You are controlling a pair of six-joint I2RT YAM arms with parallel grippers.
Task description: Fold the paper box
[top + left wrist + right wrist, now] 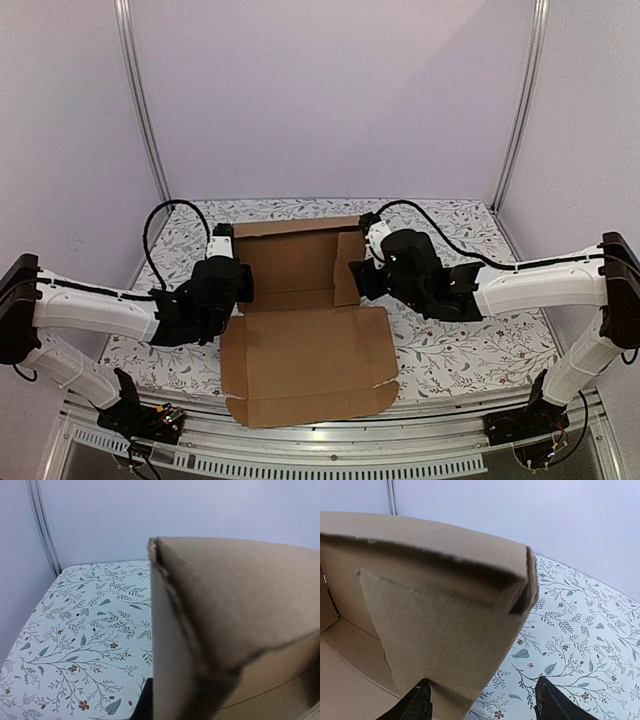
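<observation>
The left arm (95, 310) and the right arm (540, 280) are built alike, with smooth white shells on the long links and matte black housings at the joints. A thin dark seam runs along each white forearm, and the wrist sections are chunky black blocks with a small white cap at the far end. A thin left cable (152, 235) and a matching right cable (445, 232), both black, arc out from the wrists. The left base (135, 408) and the right base (515, 425) are black, with small coloured wires beside them. The right end effector (482, 707) has two black fingers (417, 705) with rounded tips.
</observation>
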